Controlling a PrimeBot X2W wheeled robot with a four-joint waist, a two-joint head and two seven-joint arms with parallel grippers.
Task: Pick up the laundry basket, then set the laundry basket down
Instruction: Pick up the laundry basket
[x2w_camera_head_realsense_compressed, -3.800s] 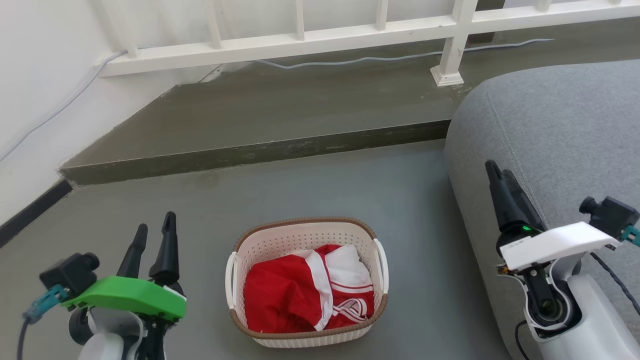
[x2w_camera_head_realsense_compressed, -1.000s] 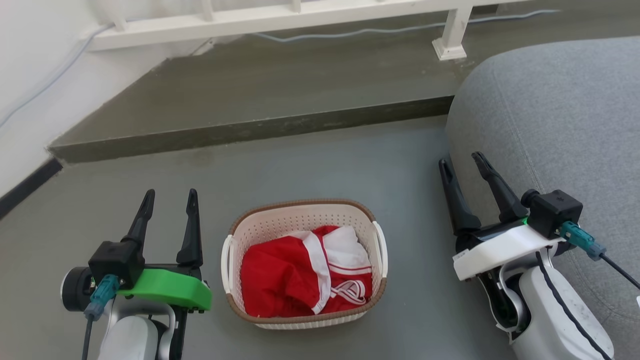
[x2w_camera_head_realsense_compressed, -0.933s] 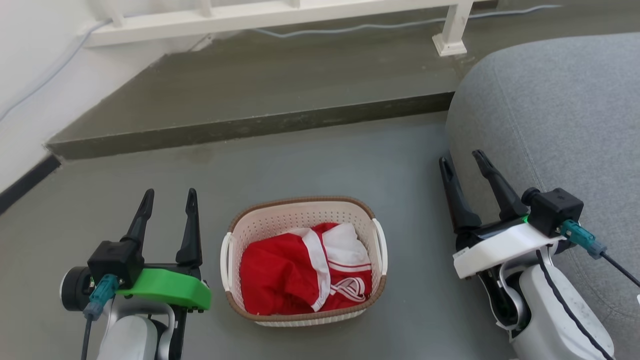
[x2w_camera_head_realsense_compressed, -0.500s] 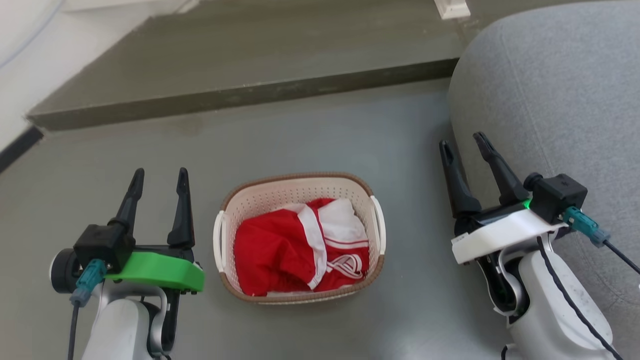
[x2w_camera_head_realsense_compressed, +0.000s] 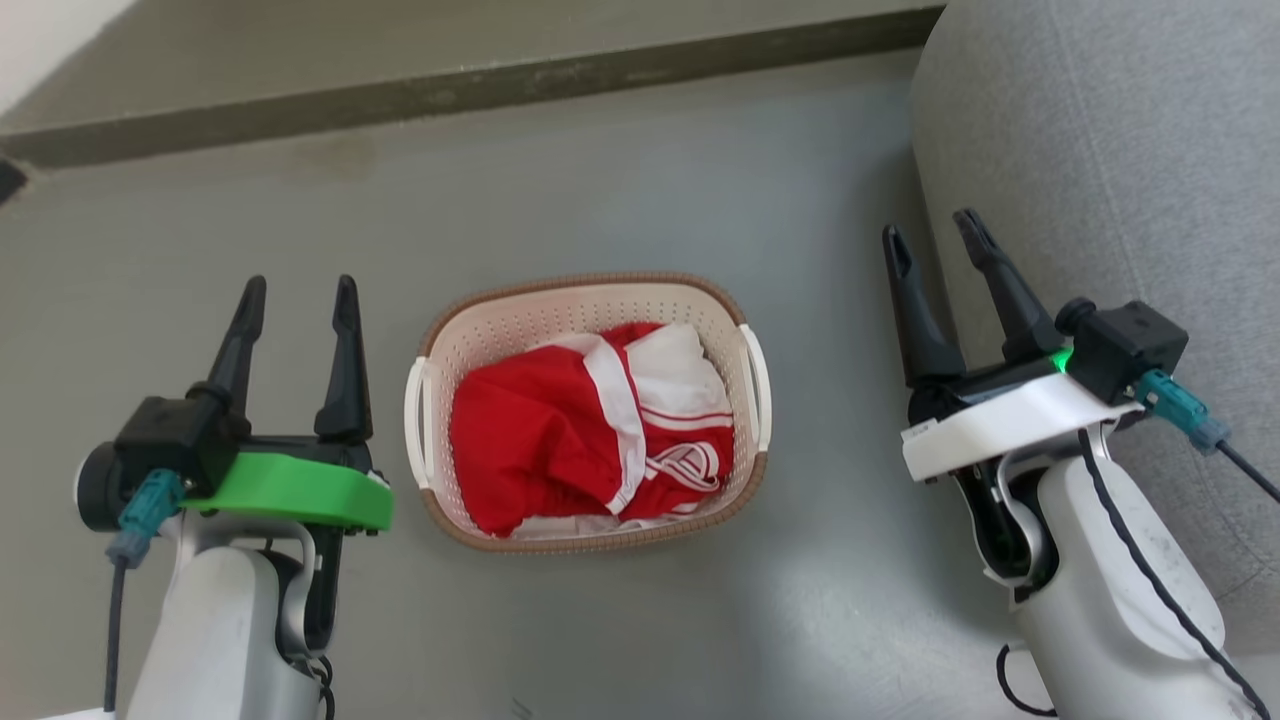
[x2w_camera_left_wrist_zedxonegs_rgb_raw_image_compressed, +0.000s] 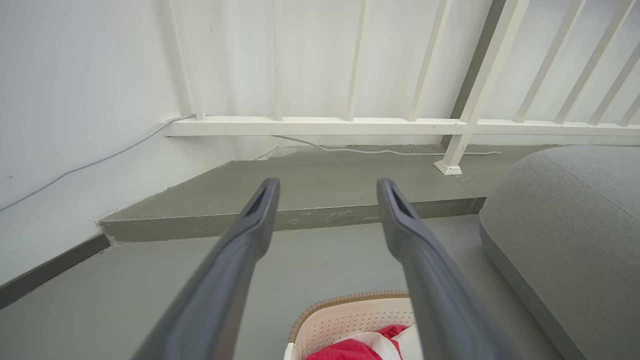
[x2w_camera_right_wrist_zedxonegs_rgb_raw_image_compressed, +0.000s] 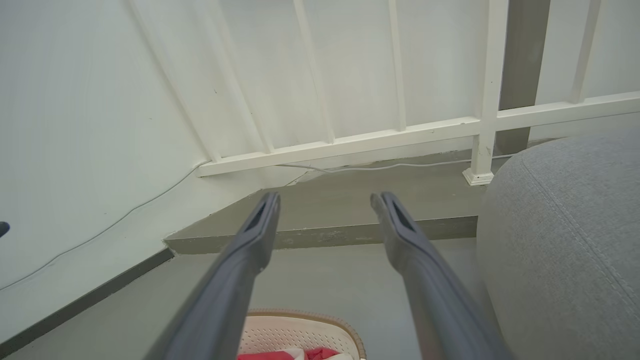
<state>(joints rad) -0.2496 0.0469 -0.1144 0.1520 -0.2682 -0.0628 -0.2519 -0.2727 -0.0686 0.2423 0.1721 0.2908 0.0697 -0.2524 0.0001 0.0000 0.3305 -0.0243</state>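
Camera view has dropped vs. earlier frames, so robot is prob. bending. Laundry basket (x2w_camera_head_realsense_compressed: 520, 325) sits unmoved on floor (x2w_camera_head_realsense_compressed: 650, 180), frame centre. Left hand (x2w_camera_head_realsense_compressed: 300, 290) and right hand (x2w_camera_head_realsense_compressed: 930, 228) flank it, fingers apart, touching nothing. Pick-up not yet begun.

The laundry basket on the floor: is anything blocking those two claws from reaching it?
Nothing visible does. Only bare floor separates the left gripper and the right gripper from the laundry basket. The grey sofa lies on the right gripper's outer side, not in its path.
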